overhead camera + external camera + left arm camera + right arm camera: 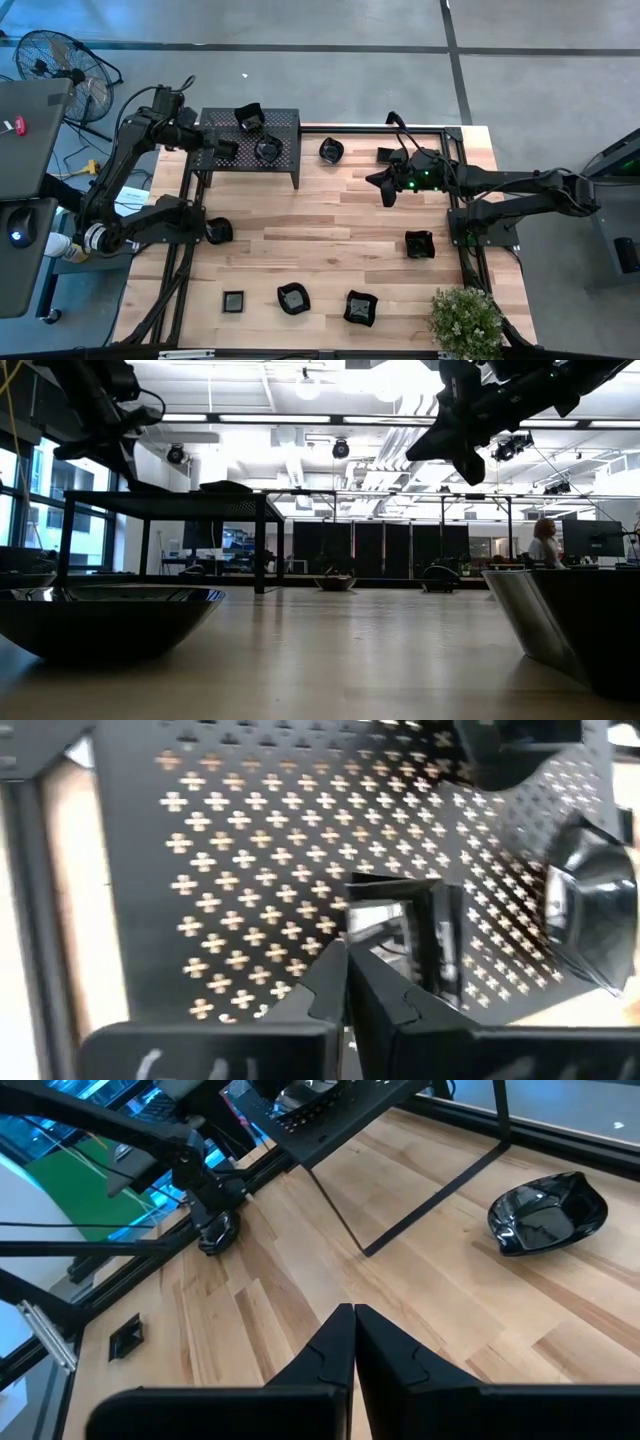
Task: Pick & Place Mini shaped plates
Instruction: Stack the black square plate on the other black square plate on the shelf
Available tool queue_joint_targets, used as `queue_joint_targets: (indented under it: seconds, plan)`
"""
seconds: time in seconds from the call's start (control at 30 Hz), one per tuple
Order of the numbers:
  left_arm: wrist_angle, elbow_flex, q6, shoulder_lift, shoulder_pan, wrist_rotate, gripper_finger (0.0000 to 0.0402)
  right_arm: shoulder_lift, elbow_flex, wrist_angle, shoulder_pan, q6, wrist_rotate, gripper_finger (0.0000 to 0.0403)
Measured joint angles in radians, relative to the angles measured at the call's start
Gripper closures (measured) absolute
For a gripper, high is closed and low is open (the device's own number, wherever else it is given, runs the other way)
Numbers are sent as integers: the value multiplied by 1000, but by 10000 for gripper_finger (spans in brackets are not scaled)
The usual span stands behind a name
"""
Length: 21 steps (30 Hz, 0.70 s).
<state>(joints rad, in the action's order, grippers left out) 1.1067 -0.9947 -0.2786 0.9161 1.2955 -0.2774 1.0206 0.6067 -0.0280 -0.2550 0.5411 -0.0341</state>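
Two mini shaped plates (pixel 267 149) sit on the perforated rack (pixel 287 122), others scattered over the counter (pixel 330 250); the left gripper (pixel 227 150), fingers closed on the rim of another, hovers over the rack, the right gripper (pixel 386 190) closed above the counter.

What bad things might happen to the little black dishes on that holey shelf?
The left gripper hangs shut right above the perforated rack, close to a dish; a swing might knock it. Another dish sits near the rack's far edge and might slide off. The right gripper hovers shut over the table.
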Motion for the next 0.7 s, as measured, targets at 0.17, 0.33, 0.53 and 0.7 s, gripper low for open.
queue_joint_targets:
  seconds: [0.17, 0.33, 0.53, 0.7]
  plan:
    - [12, 0, -18, 0, 0, 22, 368, 0, 0, 0, 0, 0, 0, 398]
    - [19, -1, -18, 1, 0, 12, 318, 0, 0, 0, 0, 0, 1, 399]
    - [18, -1, -18, 18, 0, -7, 303, 0, 0, 0, 0, -5, 1, 400]
    - [-4, -1, -25, 32, 0, -54, 317, 0, 0, 0, 0, -7, 5, 400]
